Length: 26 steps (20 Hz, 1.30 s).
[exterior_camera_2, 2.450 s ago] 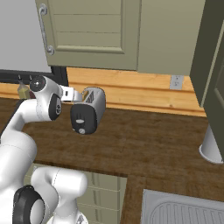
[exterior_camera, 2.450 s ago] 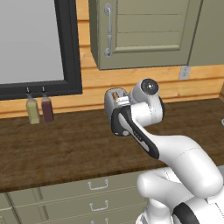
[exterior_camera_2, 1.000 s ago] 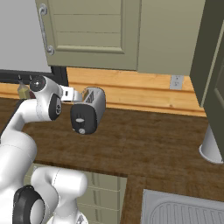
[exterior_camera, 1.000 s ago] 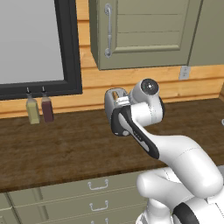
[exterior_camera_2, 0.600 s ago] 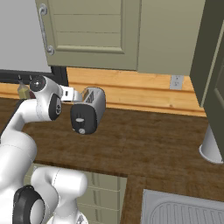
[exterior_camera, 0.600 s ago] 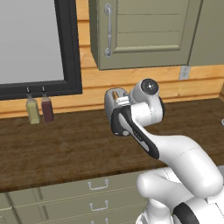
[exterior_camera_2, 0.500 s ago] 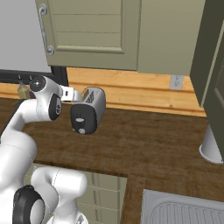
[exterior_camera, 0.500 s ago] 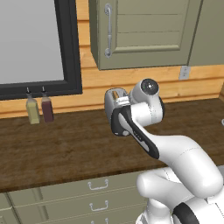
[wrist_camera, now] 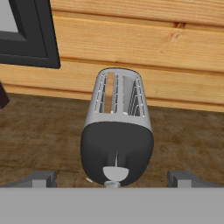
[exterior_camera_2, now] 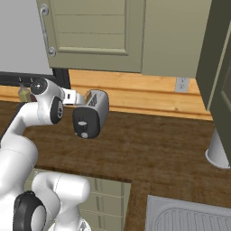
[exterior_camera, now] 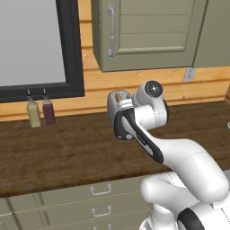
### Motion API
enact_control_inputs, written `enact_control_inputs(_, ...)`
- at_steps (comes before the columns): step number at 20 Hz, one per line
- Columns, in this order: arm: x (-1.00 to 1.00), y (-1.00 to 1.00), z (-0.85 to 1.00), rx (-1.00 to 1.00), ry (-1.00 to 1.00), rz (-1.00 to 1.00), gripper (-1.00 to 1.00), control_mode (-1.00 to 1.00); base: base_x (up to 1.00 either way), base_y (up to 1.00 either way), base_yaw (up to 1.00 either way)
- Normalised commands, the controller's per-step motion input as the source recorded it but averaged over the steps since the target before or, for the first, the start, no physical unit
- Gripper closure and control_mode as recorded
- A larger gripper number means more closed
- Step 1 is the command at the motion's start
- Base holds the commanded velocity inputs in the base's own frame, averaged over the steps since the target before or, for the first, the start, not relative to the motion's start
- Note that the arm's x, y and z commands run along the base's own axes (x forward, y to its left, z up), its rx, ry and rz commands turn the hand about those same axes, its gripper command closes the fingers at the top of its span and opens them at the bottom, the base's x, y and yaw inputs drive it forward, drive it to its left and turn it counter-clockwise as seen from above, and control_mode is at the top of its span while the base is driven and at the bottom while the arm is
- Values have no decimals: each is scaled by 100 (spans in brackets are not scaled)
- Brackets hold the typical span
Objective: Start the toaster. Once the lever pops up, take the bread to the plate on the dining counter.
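Toaster start in hand: lever low on the black end panel, bread down in the slot.

The toaster stands on the wooden counter near its back edge, close to the plank wall, with its black end panel turned toward the arm. The bread sits in the left slot as the hand view shows it. The end effector is open, one finger on each side of the black panel and well apart from it. The lever knob sits at the foot of its slot, so the start step appears done or nearly so. By this judgement the next move calls for waiting until the lever rises, then lifting clear and closing on the slice from above. Two bottles stand at the back edge, toward the left.
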Motion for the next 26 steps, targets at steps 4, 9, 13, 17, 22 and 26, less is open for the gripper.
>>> enact_control_inputs(4, 0, 0, 0, 0, 0, 0, -100, -100, 0, 0, 0)
enact_control_inputs(9, 0, 0, 0, 0, 0, 0, -100, -100, 0, 0, 0)
enact_control_inputs(13, 0, 0, 0, 0, 0, 0, -100, -100, 0, 0, 0)
enact_control_inputs(17, 0, 0, 0, 0, 0, 0, -100, -100, 0, 0, 0)
enact_control_inputs(22, 0, 0, 0, 0, 0, 0, -100, -100, 0, 0, 0)
enact_control_inputs(26, 0, 0, 0, 0, 0, 0, -100, -100, 0, 0, 0)
